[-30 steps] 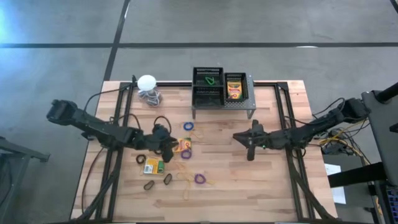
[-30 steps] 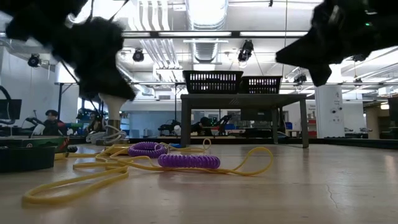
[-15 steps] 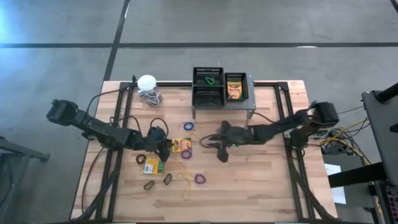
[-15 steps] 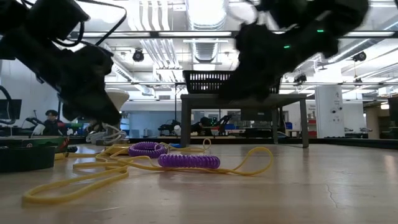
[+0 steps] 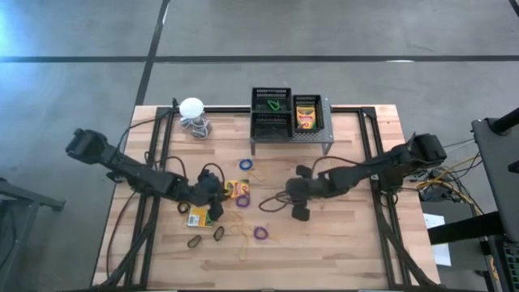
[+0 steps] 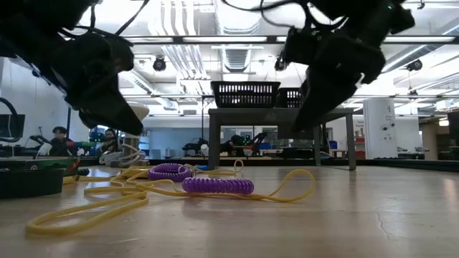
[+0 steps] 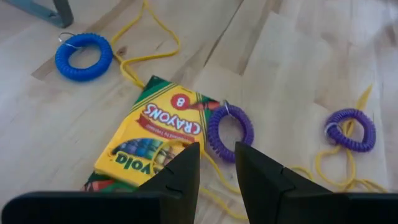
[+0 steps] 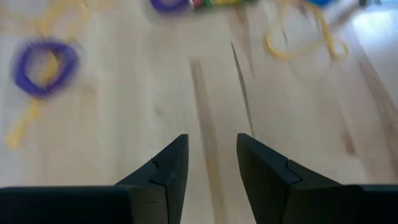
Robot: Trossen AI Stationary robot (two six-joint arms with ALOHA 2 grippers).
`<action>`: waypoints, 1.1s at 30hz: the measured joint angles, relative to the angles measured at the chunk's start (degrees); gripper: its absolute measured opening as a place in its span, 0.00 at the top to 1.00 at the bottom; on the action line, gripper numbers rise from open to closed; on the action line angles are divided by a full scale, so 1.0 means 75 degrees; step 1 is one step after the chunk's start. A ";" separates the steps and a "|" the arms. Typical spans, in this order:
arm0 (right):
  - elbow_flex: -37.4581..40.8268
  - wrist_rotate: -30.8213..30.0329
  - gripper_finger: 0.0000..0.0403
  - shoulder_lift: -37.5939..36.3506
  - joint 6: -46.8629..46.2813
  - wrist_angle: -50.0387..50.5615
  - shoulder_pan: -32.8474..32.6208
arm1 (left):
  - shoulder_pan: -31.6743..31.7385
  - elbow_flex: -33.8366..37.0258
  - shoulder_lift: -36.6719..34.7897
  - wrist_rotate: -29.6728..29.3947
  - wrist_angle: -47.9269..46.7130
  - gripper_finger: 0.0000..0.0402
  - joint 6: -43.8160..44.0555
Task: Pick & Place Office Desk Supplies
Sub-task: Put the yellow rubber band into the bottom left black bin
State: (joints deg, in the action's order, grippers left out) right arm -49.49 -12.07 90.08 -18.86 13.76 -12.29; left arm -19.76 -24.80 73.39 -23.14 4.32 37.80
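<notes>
Crayon box (image 7: 152,140) edge behind left hand (image 7: 216,163)

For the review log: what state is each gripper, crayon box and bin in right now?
Left gripper: fingers open, empty, over the crayon box on the table.
Right gripper: fingers open, empty, over bare wood.
Crayon box: lying flat on the table.
Left bin: holds a green loop.
Right bin: holds another crayon box.
</notes>
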 joint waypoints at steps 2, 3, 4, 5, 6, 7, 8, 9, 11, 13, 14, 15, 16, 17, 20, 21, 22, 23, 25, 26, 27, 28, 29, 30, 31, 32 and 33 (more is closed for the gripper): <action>0.0407 -0.0053 0.69 -0.0071 -0.0036 -0.0931 -0.0158 | -0.0037 -0.0164 0.0241 -0.0005 0.0022 0.74 -0.0045; 0.0603 -0.0068 0.69 -0.0078 -0.0063 -0.1490 -0.0218 | -0.0064 -0.0261 0.0362 -0.0003 0.0017 0.74 -0.0077; 0.0780 -0.0064 0.69 -0.0078 -0.0084 -0.2057 -0.0264 | -0.0102 -0.0376 0.0495 -0.0001 0.0017 0.74 -0.0146; 0.0961 -0.0059 0.70 -0.0072 -0.0089 -0.2523 -0.0297 | -0.0137 -0.0499 0.0646 -0.0004 0.0025 0.74 -0.0206; 0.1112 -0.0059 0.70 -0.0016 -0.0087 -0.2929 -0.0310 | -0.0174 -0.0620 0.0786 -0.0001 0.0028 0.74 -0.0268; 0.1224 -0.0054 0.69 0.0045 -0.0089 -0.3333 -0.0307 | -0.0207 -0.0724 0.0925 0.0001 0.0024 0.74 -0.0324; 0.1335 -0.0055 0.69 0.0125 -0.0089 -0.3636 -0.0296 | -0.0239 -0.0836 0.1071 -0.0002 0.0013 0.74 -0.0360; 0.1423 -0.0068 0.69 0.0196 -0.0091 -0.3823 -0.0276 | -0.0258 -0.0962 0.1222 0.0001 0.0015 0.74 -0.0393; 0.1474 -0.0083 0.68 0.0421 -0.0067 -0.4263 -0.0186 | -0.0312 -0.1136 0.1441 0.0034 0.0041 0.74 -0.0399; 0.1483 -0.0079 0.68 0.0679 0.0048 -0.4615 -0.0081 | -0.0343 -0.1282 0.1631 0.0152 0.0005 0.74 -0.0399; 0.1475 -0.0080 0.67 0.0869 0.0139 -0.4804 -0.0026 | -0.0366 -0.1312 0.1666 0.0275 -0.0009 0.74 -0.0361; 0.1407 -0.0082 0.67 0.1101 0.0222 -0.5011 0.0022 | -0.0378 -0.1314 0.1653 0.0417 -0.0065 0.74 -0.0291; 0.1348 -0.0067 0.67 0.1269 0.0308 -0.5173 0.0057 | -0.0383 -0.1317 0.1623 0.0568 -0.0071 0.74 -0.0261; 0.1309 -0.0047 0.66 0.1400 0.0359 -0.5187 0.0060 | -0.0393 -0.1314 0.1581 0.0732 -0.0068 0.74 -0.0183; 0.1099 0.0017 0.66 0.1585 0.0415 -0.5289 0.0029 | -0.0453 -0.1125 0.1323 0.0869 -0.0268 0.74 0.0044; 0.1109 0.0028 0.66 0.1551 0.0365 -0.5236 0.0011 | -0.0464 -0.1055 0.1272 0.0855 -0.0236 0.74 0.0098; 0.1095 0.0116 0.65 0.1532 0.0340 -0.5233 -0.0016 | -0.0473 -0.0940 0.1183 0.0820 -0.0231 0.74 0.0128; 0.1076 0.0199 0.65 0.1493 0.0343 -0.5231 -0.0041 | -0.0476 -0.0826 0.1115 0.0735 -0.0272 0.74 0.0200; 0.1116 0.0403 0.65 0.1302 0.0342 -0.5034 -0.0111 | -0.0476 -0.0693 0.1097 0.0448 -0.0013 0.74 0.0383; 0.1105 0.0487 0.64 0.1255 0.0312 -0.5088 -0.0159 | -0.0476 -0.0589 0.1068 0.0250 -0.0003 0.74 0.0461; 0.1094 0.0603 0.64 0.1172 0.0276 -0.5119 -0.0214 | -0.0474 -0.0511 0.1056 0.0099 -0.0018 0.74 0.0561; 0.1138 0.0710 0.63 0.1096 0.0244 -0.5058 -0.0301 | -0.0473 -0.0485 0.1103 0.0012 0.0070 0.74 0.0636; 0.1173 0.0819 0.63 0.1071 0.0227 -0.5039 -0.0379 | -0.0473 -0.0461 0.1129 -0.0036 0.0165 0.74 0.0729; 0.1162 0.0950 0.62 0.1070 0.0229 -0.5131 -0.0475 | -0.0482 -0.0406 0.1127 -0.0068 0.0175 0.74 0.0778; 0.1142 0.1017 0.61 0.1084 0.0226 -0.5155 -0.0592 | -0.0482 -0.0382 0.1125 -0.0088 0.0113 0.74 0.0819; 0.1149 0.1055 0.60 0.1085 0.0208 -0.5138 -0.0713 | -0.0482 -0.0386 0.1188 -0.0108 0.0186 0.74 0.0826; 0.1141 0.1093 0.59 0.1098 0.0169 -0.5117 -0.0853 | -0.0482 -0.0398 0.1216 -0.0105 0.0221 0.74 0.0819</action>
State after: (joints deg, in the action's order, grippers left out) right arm -40.93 -3.87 98.31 -17.59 -24.62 -18.68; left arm -23.38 -27.79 82.51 -23.93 5.98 43.94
